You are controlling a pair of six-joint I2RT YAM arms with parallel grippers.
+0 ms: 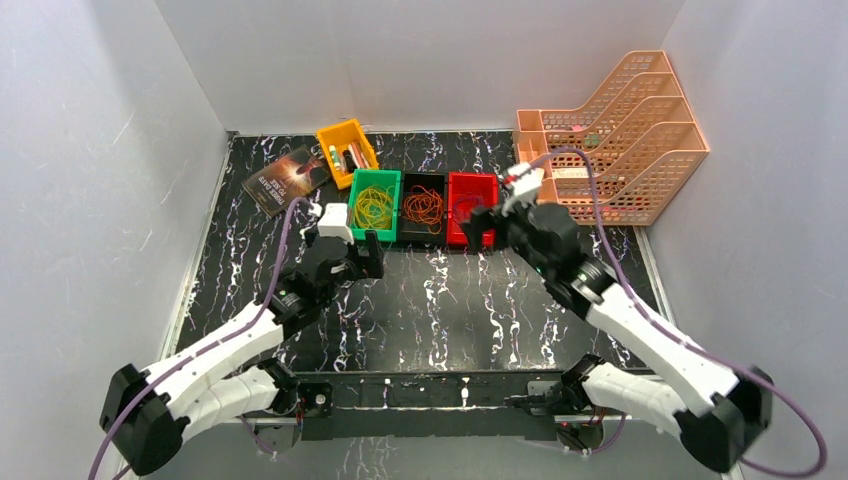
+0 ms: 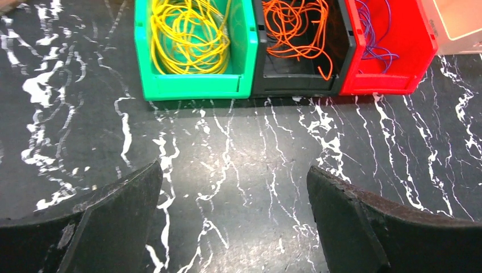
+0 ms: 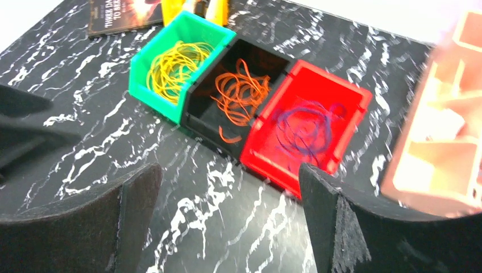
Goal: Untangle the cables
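Lying sorted in green, black and red plastic bins (image 2: 295,85) toward the table's (image 2: 239,159) far edge, the thin wiry cables (image 2: 295,23) sit just ahead of the spread, empty left fingers (image 2: 113,227) and right fingers (image 3: 352,227), the right closest.

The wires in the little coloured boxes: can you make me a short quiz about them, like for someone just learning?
1. True or false: the thin yellow wire loops lie in the green plastic bin.
2. What colour are the wires in the black plastic bin? A yellow, B orange, C purple.
3. How do the left pincer and the right pincer stand, open or shut?
Key: 1 true. 2 B, the thin orange wire loops. 3 Both open and empty.
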